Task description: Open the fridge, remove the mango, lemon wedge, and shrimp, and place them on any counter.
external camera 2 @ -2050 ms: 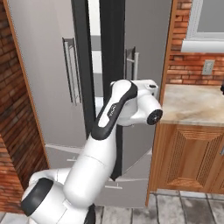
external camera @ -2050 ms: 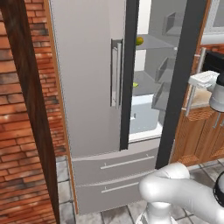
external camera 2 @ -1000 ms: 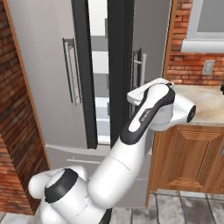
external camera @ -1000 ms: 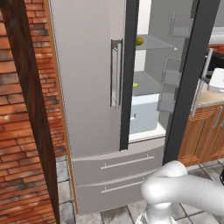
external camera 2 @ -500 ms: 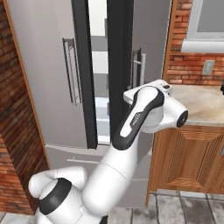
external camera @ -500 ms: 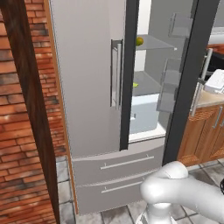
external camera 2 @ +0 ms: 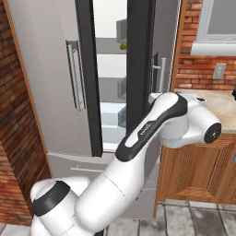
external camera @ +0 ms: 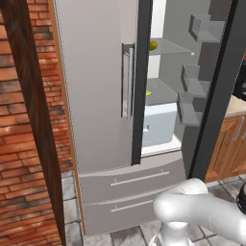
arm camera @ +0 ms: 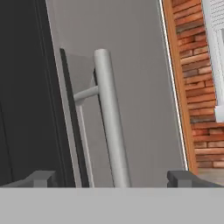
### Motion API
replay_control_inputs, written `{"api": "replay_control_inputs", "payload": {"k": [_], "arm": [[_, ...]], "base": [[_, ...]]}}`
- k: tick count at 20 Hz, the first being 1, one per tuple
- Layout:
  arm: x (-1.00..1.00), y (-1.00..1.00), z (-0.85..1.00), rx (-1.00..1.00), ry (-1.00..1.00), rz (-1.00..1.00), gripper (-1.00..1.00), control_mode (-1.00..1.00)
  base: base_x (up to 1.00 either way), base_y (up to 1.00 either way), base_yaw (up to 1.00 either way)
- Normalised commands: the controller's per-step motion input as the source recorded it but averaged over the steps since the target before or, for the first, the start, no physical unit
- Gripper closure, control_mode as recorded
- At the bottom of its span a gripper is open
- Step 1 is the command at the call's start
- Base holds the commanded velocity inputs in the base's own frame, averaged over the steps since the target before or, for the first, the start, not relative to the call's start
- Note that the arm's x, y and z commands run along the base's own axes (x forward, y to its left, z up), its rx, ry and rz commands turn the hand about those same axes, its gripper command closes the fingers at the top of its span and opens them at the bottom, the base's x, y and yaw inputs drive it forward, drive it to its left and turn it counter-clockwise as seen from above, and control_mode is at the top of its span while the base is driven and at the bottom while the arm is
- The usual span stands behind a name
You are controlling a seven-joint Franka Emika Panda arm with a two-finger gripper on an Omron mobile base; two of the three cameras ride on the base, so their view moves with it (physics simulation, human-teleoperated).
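A: The fridge runs off the top edge, and its open right door hides part of the interior.

B: The lemon wedge? Too tiny to make out.

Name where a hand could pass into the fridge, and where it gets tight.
The fridge stands open between its black door edges. Free: the shelf beside the mango. Tighter: the lower shelf by the lemon wedge, near the door bins.

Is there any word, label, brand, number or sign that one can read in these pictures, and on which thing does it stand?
No text can be read anywhere.
The dark marking on the robot arm is too small and blurred to read.
The fridge carries no label or brand.
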Motion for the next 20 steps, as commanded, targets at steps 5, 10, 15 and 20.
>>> {"api": "replay_control_inputs", "payload": {"k": [5,10,15,20], "arm": [[-1.00,-0.81,0.07,0.27,0.12,-0.47,-1.00,-1.00],[-0.94,-0.22,0.62,0.27,0.03,-0.26,-1.00,-1.00],[-0.32,0.34,0.79,0.04,0.24,-0.05,-1.00,-1.00],[0.01,0.88,0.35,-0.12,0.40,0.00,-1.00,-1.00]], "base": [[0.00,0.00,0.00],[0.00,0.00,0.00],[0.00,0.00,0.00],[0.00,0.00,0.00]]}}
